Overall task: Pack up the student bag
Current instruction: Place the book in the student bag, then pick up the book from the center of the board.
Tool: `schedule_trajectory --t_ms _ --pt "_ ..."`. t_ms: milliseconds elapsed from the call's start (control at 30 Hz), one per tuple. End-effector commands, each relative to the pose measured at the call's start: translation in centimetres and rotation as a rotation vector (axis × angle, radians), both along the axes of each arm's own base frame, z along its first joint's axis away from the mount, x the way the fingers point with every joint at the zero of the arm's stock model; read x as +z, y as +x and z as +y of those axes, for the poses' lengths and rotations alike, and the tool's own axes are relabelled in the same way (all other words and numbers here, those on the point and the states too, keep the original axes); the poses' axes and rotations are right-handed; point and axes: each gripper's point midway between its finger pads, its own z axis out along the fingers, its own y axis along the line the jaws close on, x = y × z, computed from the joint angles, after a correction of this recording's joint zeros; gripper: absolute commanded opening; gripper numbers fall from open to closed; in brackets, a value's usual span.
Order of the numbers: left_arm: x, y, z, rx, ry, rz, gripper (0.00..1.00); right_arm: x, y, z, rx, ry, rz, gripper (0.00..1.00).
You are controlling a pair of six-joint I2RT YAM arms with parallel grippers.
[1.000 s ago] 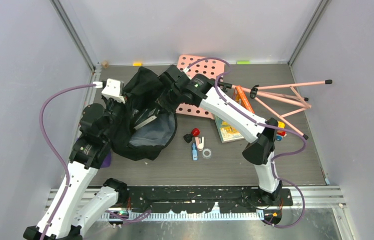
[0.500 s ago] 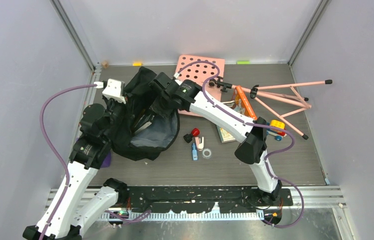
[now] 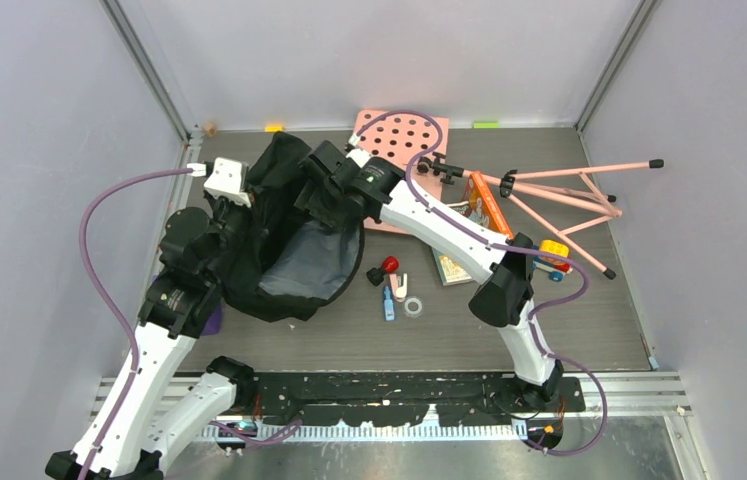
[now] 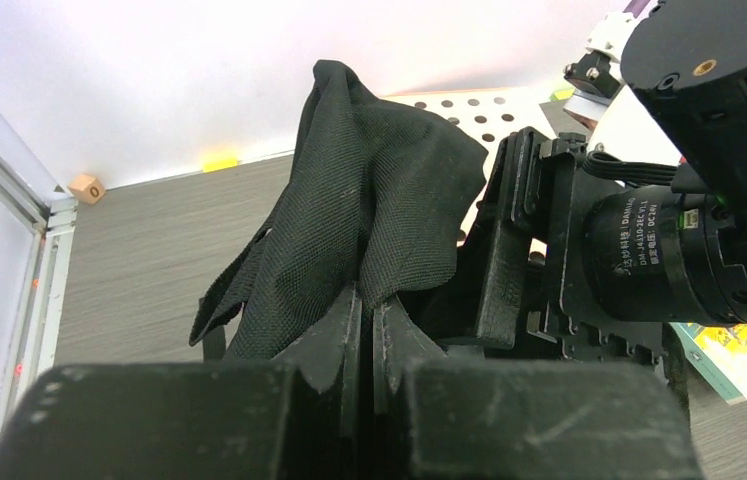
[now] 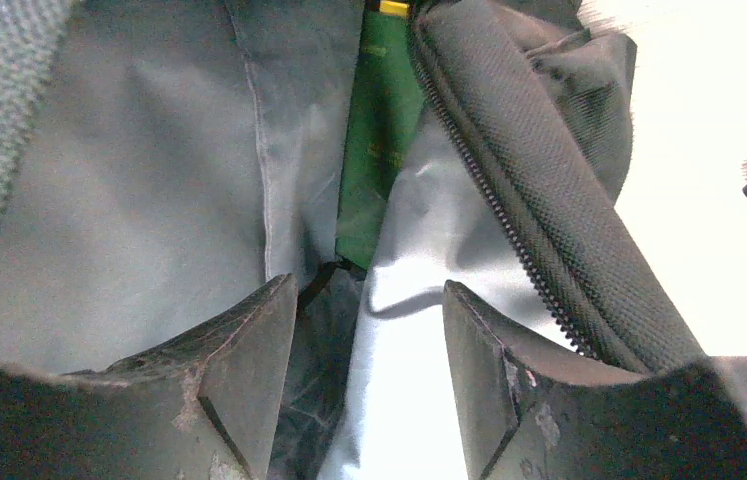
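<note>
Grey tabletop (image 3: 549, 330) bears slumped black student bag (image 3: 294, 270), grey lining showing

Dark wood-grain table (image 3: 589, 320), black student bag (image 3: 249, 282) at left, pink pegboard (image 3: 411, 133), pink tripod (image 3: 579, 190), book (image 3: 449, 266), tape ring (image 3: 413, 306)

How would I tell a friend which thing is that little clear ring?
Find the big black backpack on the left half of the table. Right of its open mouth lies a small cluster of bits; the ring sits at the near right, beside a blue piece, the only see-through hoop there.
</note>
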Motion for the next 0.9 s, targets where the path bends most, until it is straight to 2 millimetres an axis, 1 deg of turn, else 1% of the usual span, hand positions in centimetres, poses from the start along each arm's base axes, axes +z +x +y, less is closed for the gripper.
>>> schedule_trajectory --t_ms 0,133,167,200,233,267,300,333,367,400,433,467,500,533,567,600,700,733,767,800,833,867 --pt "0.6 0.0 0.4 0.018 0.011 -0.031 0.0 5.0 0.2 -1.1 0.012 0.031 -0.121 0.62" --pt "0.5 0.1 0.5 0.023 0.016 -0.026 0.0 7.5 -0.6 -2.4 0.072 0.0 -0.219 0.61" --pt "0.4 0.2 0.5 0.025 0.016 -0.025 0.0 8.7 -1.0 -2.7 0.086 0.02 -0.257 0.61" --pt "0.4 0.2 0.5 0.025 0.017 -0.024 0.0 7.6 -1.5 -2.8 0.132 -0.021 -0.271 0.61" --pt "0.3 0.2 0.5 0.026 0.018 -0.021 0.0 10.2 -1.9 -3.0 0.145 0.04 -0.33 0.61" --pt "0.3 0.2 0.5 0.027 0.019 -0.021 0.0 8.7 -2.2 -3.4 0.176 0.0 -0.333 0.61" --pt "0.3 0.2 0.5 0.027 0.019 -0.02 0.0 11.1 -2.6 -3.9 0.177 0.051 -0.386 0.61" --pt "0.3 0.3 0.5 0.028 0.019 -0.019 0.0 11.3 -3.1 -5.0 0.203 0.03 -0.415 0.61" --pt "0.2 0.3 0.5 0.029 0.021 -0.018 0.0 11.7 -3.2 -5.4 0.202 0.03 -0.436 0.62" --pt "0.2 0.3 0.6 0.031 0.022 -0.017 0.0 11.9 -3.5 -6.3 0.218 0.004 -0.458 0.62" --pt "0.1 0.4 0.5 0.031 0.024 -0.013 0.0 11.7 -3.4 -7.3 0.214 -0.036 -0.466 0.62" --pt "0.1 0.4 0.5 0.031 0.025 -0.012 0.0 12.2 -3.4 -8.4 0.222 -0.074 -0.492 0.62" --pt "0.0 0.4 0.5 0.031 0.026 -0.01 0.0 11.6 -3.1 -10.0 0.218 -0.159 -0.499 0.63" --pt "-0.1 0.5 0.5 0.032 0.028 -0.007 0.0 11.4 -3.3 -11.6 0.215 -0.218 -0.49 0.64" --pt "-0.2 0.6 0.5 0.034 0.029 -0.005 0.0 11.3 -2.6 -13.3 0.185 -0.289 -0.505 0.66" --pt "-0.2 0.6 0.5 0.034 0.031 -0.002 0.0 11.0 -2.4 -15.4 0.155 -0.362 -0.499 0.67" --pt "-0.4 0.8 0.6 0.039 0.036 0.003 0.0 10.3 -1.4 -20.3 0.094 -0.521 -0.489 0.78" --pt "-0.6 0.8 0.6 0.041 0.038 0.007 0.0 9.6 -1.5 -22.0 0.077 -0.571 -0.477 0.79" --pt "-0.6 0.8 0.6 0.044 0.039 0.009 0.0 8.4 -1.1 -23.5 0.072 -0.627 -0.451 0.82" --pt "-0.6 0.9 0.7 0.046 0.039 0.01 0.0 8.2 -0.9 -25.1 0.045 -0.654 -0.442 0.84" --pt "-0.7 0.9 0.7 0.047 0.04 0.011 0.0 7.1 -1.0 -26.1 0.05 -0.689 -0.418 0.86" --pt "-0.7 0.9 0.7 0.049 0.04 0.012 0.0 6.4 -0.7 -27.3 0.035 -0.708 -0.392 0.86"
